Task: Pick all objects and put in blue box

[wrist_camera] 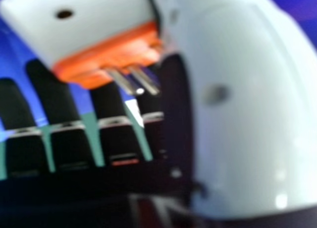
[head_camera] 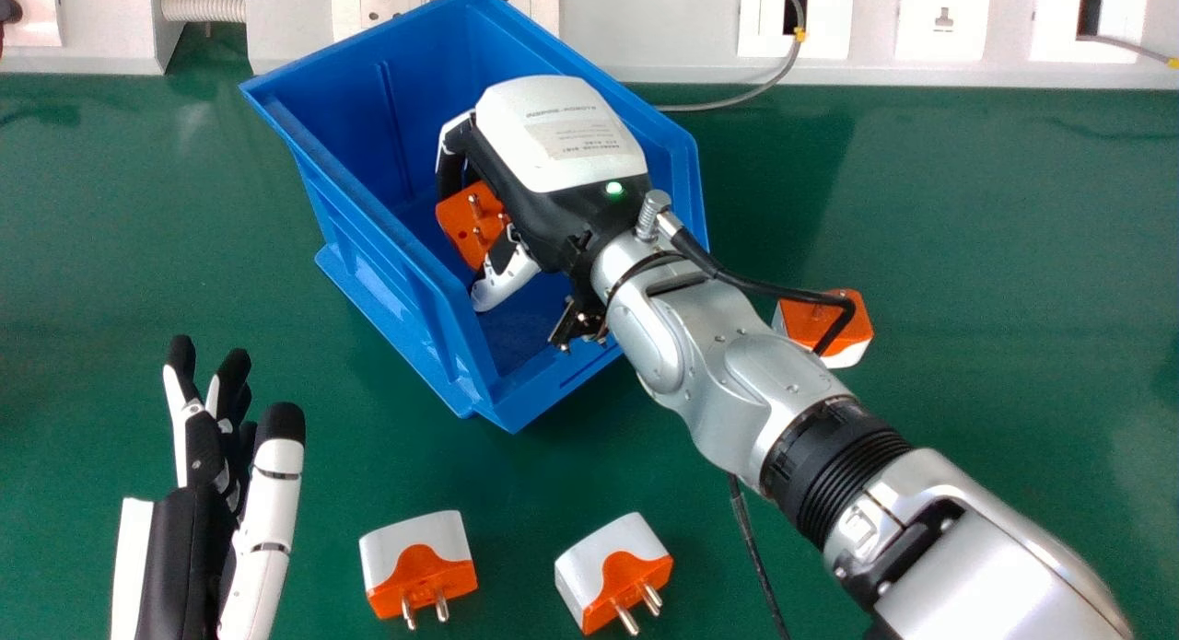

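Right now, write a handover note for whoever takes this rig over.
Right hand: over the blue box, gripping an orange-and-white plug between fingers and thumb.
Left hand: open, idle, left of the loose plugs.
Done: one plug picked and brought to the box, not released. The arm hides part of the box's inside.
Left: release it, then box three from the table: front left plug, front right plug, and far plug right of the box, partly behind the forearm.

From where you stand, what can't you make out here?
Blue box's floor: head view, partly hidden by the right hand.
Held plug: right hand view, cut off by the top edge.
Far plug: head view, partly behind a black cable.
Left hand: head view, cut off by the bottom edge.
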Action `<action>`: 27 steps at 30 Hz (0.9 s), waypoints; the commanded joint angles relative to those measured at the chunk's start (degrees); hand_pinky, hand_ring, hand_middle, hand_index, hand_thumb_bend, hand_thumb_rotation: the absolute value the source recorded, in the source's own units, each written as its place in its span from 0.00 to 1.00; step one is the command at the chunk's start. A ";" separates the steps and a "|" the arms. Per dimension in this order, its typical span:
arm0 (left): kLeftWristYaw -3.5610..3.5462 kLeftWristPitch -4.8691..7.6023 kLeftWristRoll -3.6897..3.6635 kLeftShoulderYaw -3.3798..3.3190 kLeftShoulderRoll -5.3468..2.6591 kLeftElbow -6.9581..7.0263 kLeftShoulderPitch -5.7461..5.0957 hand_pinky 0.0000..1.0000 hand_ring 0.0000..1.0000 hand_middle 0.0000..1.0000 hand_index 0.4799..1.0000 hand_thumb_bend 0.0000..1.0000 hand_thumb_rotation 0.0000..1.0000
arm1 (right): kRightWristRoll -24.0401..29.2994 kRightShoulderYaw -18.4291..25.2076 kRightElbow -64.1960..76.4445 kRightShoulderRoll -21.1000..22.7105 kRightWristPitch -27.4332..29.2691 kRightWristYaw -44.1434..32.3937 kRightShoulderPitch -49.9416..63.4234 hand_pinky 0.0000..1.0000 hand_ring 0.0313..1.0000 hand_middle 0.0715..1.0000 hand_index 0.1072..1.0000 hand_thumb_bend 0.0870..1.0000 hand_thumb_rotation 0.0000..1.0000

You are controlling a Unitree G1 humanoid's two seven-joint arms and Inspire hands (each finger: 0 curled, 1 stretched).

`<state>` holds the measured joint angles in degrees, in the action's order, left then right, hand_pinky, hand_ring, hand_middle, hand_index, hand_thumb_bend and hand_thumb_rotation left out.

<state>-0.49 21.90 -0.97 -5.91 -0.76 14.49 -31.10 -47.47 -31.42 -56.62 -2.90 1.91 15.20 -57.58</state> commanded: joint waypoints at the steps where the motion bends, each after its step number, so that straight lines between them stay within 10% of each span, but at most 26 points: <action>1: 0.65 0.35 0.62 -0.04 -0.22 1.84 -0.55 1.00 1.00 0.99 0.97 0.45 0.83 | 0.21 -0.57 1.52 0.57 0.52 0.87 -1.57 0.53 0.65 0.73 0.74 0.56 0.00; 9: 0.66 0.34 0.61 -0.01 0.19 1.12 0.42 1.00 1.00 0.99 0.97 0.44 0.83 | 0.44 -1.23 4.26 2.25 0.38 -0.66 -0.37 0.77 0.90 0.96 0.95 0.65 0.01; 27: 0.52 0.92 0.35 -0.55 0.66 -1.28 4.00 1.00 1.00 0.99 0.95 0.42 0.82 | -1.42 2.35 37.92 10.26 -2.43 3.25 21.97 0.67 0.86 0.90 0.88 0.72 0.00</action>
<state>-0.01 21.82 -0.49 -6.13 -0.38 12.95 -27.21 -48.13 -30.07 -23.15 6.42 -0.26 17.23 -37.92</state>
